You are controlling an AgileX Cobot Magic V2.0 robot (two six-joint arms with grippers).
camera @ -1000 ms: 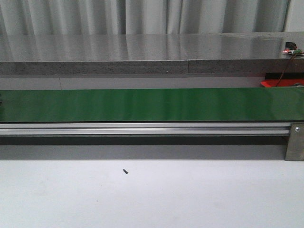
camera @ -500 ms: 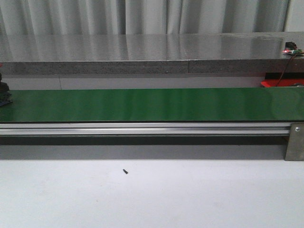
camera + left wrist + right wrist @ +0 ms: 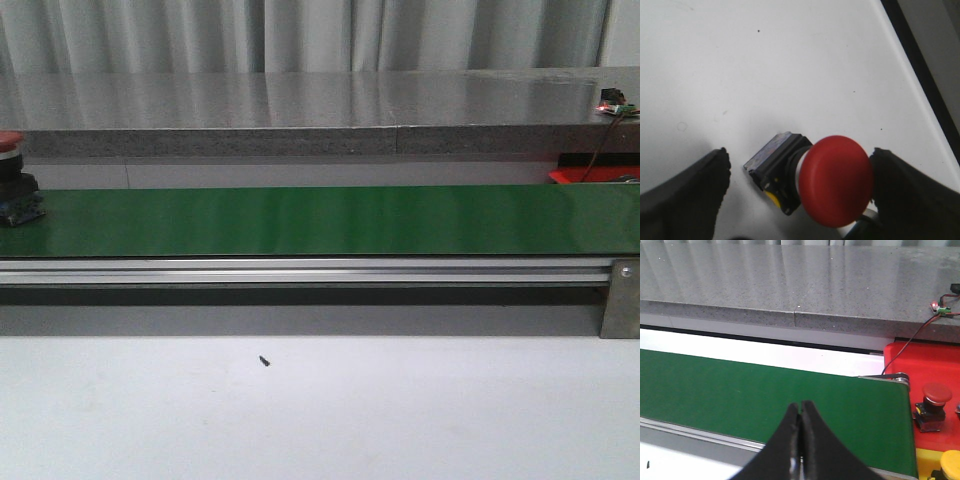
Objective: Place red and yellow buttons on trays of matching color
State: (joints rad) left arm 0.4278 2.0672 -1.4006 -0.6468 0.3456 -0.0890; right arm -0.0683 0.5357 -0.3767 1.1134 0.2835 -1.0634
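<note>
While the front view shows neither arm, each wrist view shows its own gripper. Seen from the left wrist, the left gripper [image 3: 797, 192] points down at a white surface [image 3: 765, 65], its fingers [image 3: 687, 192] spread wide apart. A red button [image 3: 837, 180] stands upright between them on that surface, its mushroom cap just beside, perhaps touching, one finger, its black base [image 3: 777, 170] well clear of the other; nothing is clamped.

Seen from the right wrist, the right gripper [image 3: 801, 440] hangs over the near edge of the green belt [image 3: 765, 395], fingers pressed together and holding nothing. Past the belt's end sits a red tray [image 3: 935, 360] with a second red button [image 3: 932, 402] standing upright on it, well apart from this gripper. A yellow button [image 3: 951, 462] shows at the picture's edge on a yellow tray [image 3: 925, 465].

In the front view, another red button [image 3: 15, 185] stands at the belt's far left end.
</note>
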